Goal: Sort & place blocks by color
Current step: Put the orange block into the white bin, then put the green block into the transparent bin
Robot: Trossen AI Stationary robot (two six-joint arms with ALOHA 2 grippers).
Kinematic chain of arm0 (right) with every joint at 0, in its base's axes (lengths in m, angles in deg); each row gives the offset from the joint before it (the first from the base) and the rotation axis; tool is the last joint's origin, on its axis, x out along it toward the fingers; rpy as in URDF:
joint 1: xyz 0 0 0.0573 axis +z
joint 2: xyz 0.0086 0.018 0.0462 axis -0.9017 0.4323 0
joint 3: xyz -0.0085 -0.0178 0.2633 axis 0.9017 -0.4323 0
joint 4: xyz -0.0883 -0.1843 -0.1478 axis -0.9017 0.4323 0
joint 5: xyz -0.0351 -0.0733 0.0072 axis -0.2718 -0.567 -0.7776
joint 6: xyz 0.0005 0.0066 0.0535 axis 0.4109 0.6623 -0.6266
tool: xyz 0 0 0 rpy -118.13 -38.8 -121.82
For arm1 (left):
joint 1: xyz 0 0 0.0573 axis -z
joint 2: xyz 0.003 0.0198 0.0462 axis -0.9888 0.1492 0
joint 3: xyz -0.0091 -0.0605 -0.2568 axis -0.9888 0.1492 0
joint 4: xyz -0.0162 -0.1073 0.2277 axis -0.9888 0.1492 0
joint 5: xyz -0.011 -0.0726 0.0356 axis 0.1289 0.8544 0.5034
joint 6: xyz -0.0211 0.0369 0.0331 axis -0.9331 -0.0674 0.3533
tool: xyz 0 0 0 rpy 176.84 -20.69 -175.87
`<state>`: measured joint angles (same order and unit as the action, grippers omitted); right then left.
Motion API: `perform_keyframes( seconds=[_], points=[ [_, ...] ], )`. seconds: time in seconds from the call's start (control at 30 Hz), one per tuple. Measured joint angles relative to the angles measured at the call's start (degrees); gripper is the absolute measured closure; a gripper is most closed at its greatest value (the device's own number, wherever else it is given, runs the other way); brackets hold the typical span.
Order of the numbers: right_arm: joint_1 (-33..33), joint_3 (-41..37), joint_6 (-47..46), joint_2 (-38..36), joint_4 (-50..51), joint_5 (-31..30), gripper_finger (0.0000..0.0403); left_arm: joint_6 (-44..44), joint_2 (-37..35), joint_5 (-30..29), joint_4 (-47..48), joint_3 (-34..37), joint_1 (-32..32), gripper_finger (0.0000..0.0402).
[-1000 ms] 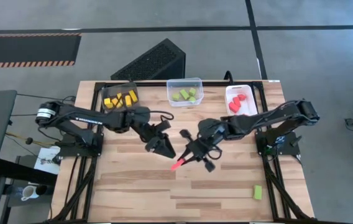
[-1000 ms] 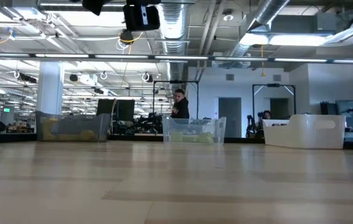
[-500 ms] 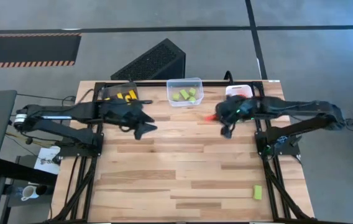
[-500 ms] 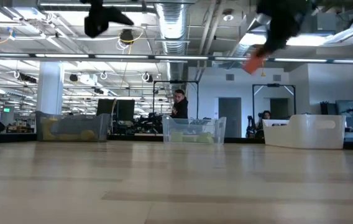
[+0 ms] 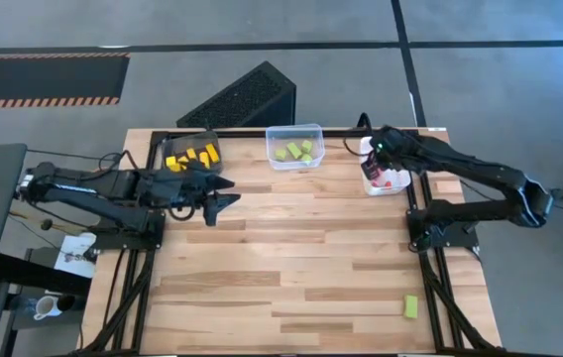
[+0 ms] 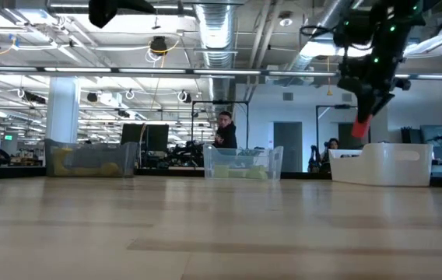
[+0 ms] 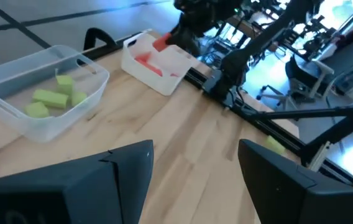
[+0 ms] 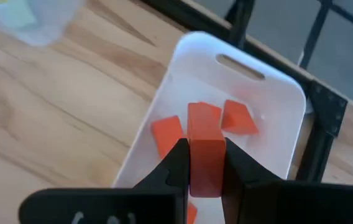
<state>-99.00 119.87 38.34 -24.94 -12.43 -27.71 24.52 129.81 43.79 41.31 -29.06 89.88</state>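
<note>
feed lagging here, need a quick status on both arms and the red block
Right gripper shut on red block, above the white bin. Left gripper open, empty, waiting by the yellow bin. One green block still loose on the table. Nothing in the way.

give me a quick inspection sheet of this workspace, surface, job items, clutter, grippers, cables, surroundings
surface: wooden table, mostly bare.
job's things: yellow blocks in the dark bin; green blocks in the clear bin; red blocks in the white bin; red block held above it; a stray green block near the table's front right corner.
clutter: nothing seen.
grippers: right gripper shut on the red block; left gripper open, empty, by the dark bin.
cables: cable along the left arm.
surroundings: black slatted panel behind the table; a person in the room beyond.
</note>
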Motion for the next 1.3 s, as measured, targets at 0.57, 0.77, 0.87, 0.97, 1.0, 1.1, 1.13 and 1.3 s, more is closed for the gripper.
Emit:
perform_keyframes(
  seconds=[0.57,0.77,0.87,0.97,1.0,1.1,1.13,1.3],
  points=[
    [-5.63,0.02,0.59,6.53,-0.01,0.22,0.0183,-9.77,-4.73,-21.85,13.25,0.08,15.03,0.0186],
    [-5.68,0.14,0.61,6.09,0.69,0.44,0.0132,-9.64,-4.32,-21.91,13.89,0.08,17.03,0.0186],
    [-5.47,1.54,0.6,5.33,2.52,0.49,0.0129,-8.81,-4.5,-21.92,14.4,0.08,17.39,0.0186],
    [-4.78,4.02,0.55,4.17,5.62,1.17,0.0129,-8.64,-4.53,-22.24,15.72,0.08,17.43,0.0186],
    [-4.36,4.96,0.15,3.75,6.33,1.83,0.0129,-8.57,-4.5,-22.25,16.18,0.08,17.43,0.0186],
    [-1.8,7.35,-2.38,2.48,7.06,6.24,0.0128,-8.51,-4.5,-22.37,17.34,0.08,17.4,0.0186],
    [-0.5,7.89,-3.2,2.1,6.78,8.32,0.0128,-8.13,-4.47,-22.55,17.53,0.08,17.4,0.0186],
    [10.52,8.85,-10.97,2.29,5.79,14.39,0.0128,-5.22,-4.5,-22.56,18.01,0.08,17.43,0.0186]
  ],
)
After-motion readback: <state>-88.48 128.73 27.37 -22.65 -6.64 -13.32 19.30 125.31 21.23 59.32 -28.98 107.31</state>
